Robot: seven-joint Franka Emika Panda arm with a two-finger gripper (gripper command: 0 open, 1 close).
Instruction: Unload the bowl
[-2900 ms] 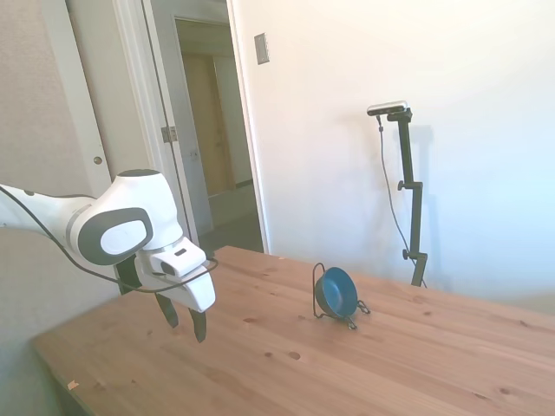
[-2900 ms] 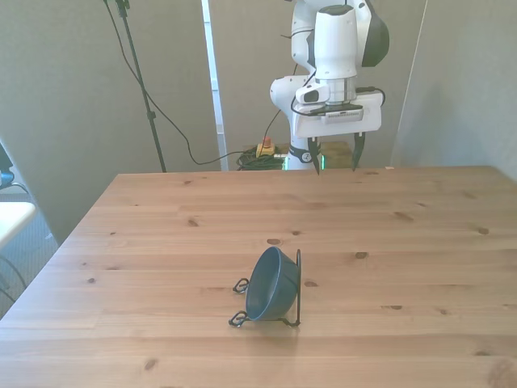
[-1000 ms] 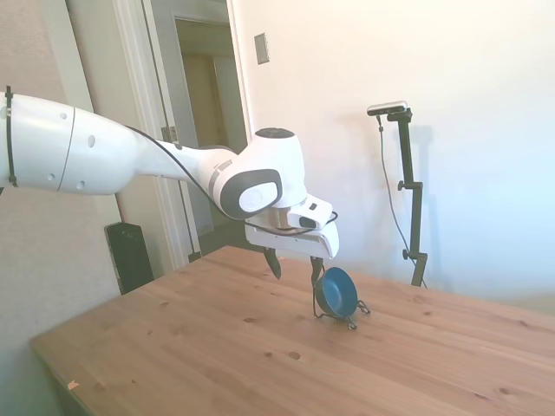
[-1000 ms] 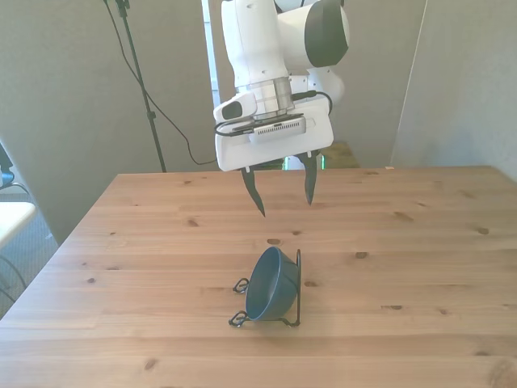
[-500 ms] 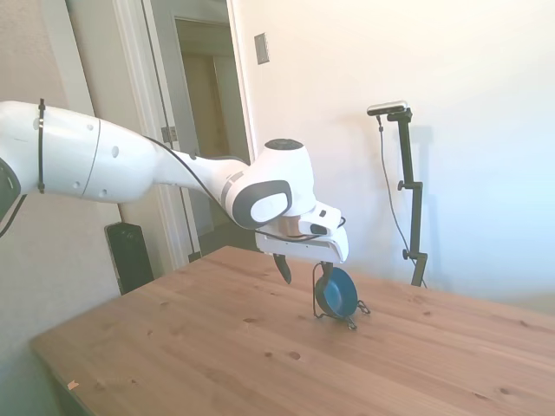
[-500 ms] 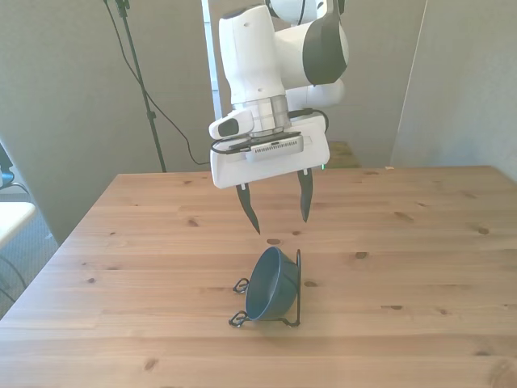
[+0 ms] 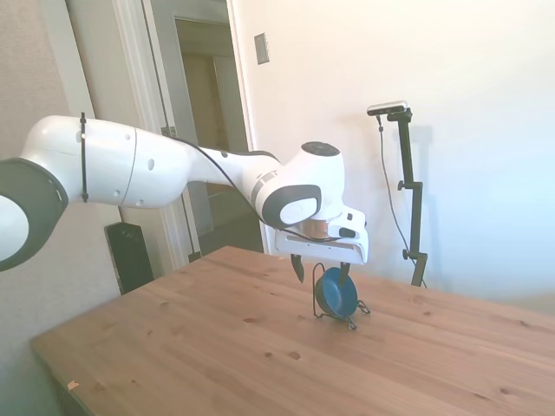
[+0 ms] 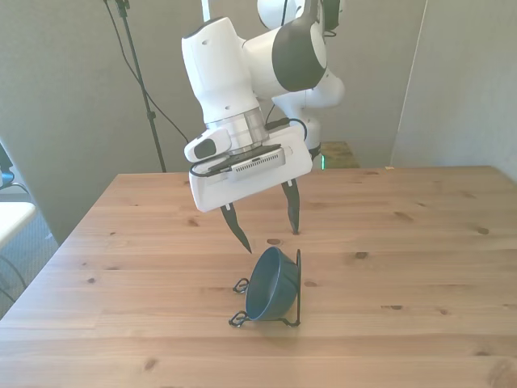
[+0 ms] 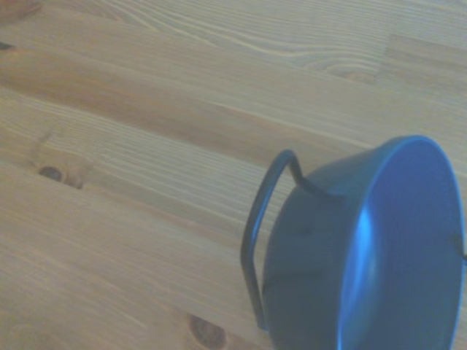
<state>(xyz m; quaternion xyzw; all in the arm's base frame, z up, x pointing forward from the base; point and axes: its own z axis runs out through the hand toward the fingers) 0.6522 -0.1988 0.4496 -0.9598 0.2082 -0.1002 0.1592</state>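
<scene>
The wooden counter (image 8: 420,242) carries only a thin black wire rack (image 8: 296,284) with a small dark-blue bowl in it, and the white Franka arm (image 7: 173,169) reaches over it with its end effector (image 8: 265,225) hanging just above the rack, fingers spread wide and holding nothing. The small dark-blue bowl (image 8: 269,284) stands on edge in that rack, near the middle of the counter, its back leaning against the rack's upright loop and its opening turned toward the front view's left; the wrist view shows the bowl (image 9: 368,255) with the wire loop (image 9: 257,240) hugging its outer wall. To do the grasp well, the fingers should probably come down astride the upper rim, one inside the bowl and one outside, staying clear of the loop, then lift straight up so the rack is not dragged along.
</scene>
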